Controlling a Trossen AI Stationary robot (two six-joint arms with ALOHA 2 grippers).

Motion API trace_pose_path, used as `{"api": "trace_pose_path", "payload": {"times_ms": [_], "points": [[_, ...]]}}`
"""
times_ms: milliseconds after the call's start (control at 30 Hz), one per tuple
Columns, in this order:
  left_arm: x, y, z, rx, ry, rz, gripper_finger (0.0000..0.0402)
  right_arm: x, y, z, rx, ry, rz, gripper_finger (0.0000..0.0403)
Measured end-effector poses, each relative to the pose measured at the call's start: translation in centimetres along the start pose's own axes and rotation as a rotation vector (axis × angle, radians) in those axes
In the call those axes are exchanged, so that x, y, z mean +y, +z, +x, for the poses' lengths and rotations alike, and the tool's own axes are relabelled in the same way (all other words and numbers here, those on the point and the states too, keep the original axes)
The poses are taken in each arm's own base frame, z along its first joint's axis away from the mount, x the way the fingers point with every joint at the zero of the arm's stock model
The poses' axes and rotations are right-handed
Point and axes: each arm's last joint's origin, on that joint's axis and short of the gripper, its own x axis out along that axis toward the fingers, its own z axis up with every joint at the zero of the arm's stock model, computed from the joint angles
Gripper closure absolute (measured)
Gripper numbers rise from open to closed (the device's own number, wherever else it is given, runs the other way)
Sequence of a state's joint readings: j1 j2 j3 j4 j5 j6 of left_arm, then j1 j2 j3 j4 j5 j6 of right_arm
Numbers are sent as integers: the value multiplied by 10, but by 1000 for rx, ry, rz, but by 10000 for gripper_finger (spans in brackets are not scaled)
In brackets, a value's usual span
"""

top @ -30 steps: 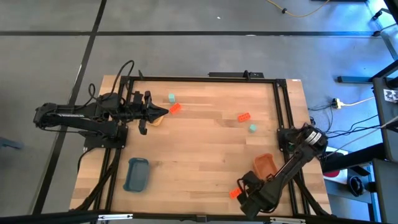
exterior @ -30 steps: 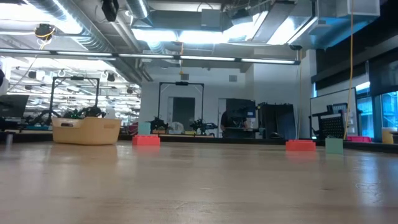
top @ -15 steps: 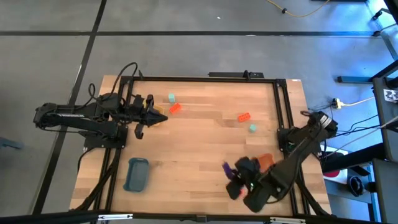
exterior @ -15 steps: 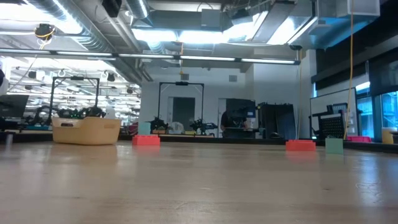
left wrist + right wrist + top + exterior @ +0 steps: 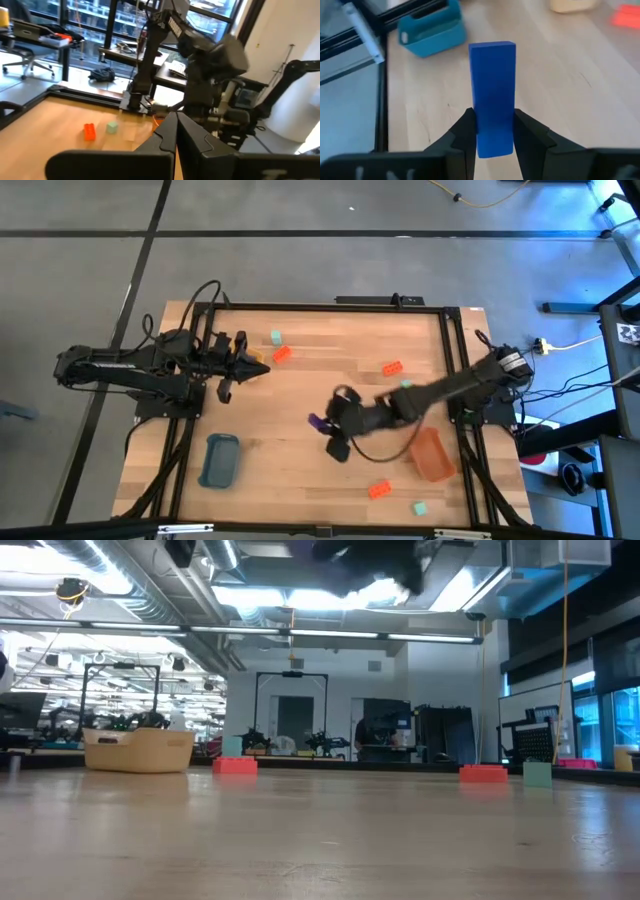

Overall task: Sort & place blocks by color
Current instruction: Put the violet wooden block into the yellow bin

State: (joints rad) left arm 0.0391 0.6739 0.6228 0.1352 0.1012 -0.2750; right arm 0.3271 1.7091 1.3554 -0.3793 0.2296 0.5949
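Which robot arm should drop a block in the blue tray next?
Probably the left. The right gripper is shut on a blue-purple block over mid-table, with the blue tray ahead. The left gripper sits shut by the yellow tray, holding nothing.

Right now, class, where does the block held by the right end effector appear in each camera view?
High view: purple block mid-picture, at the right end effector's tip.
Right wrist view: centre, upright between the fingers.
Low view: not made out.
Left wrist view: not made out.
Shared landmark: the blue tray, also in the right wrist view.
The left end effector waits on the left.
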Motion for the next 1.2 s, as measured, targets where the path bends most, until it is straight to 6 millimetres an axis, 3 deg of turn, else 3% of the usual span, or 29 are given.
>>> {"api": "trace_pose_path", "payload": {"times_ms": [167,367,500,667,900,1200], "points": [[2,0,0,-10,51,7,401,-47,21,11,-142,207,-48,304],[4,0,0,-31,147,22,401,-96,46,0,-400,381,-30,304],[6,-1,2,-30,185,16,378,-114,57,-10,-435,370,-19,304],[10,-7,11,-2,209,13,316,-119,71,-20,-480,361,-45,304],[17,-13,32,-13,186,-93,223,-122,74,-21,-494,295,-69,304],[24,-20,55,-65,172,-131,186,-123,73,-19,-484,269,-67,304]]}}
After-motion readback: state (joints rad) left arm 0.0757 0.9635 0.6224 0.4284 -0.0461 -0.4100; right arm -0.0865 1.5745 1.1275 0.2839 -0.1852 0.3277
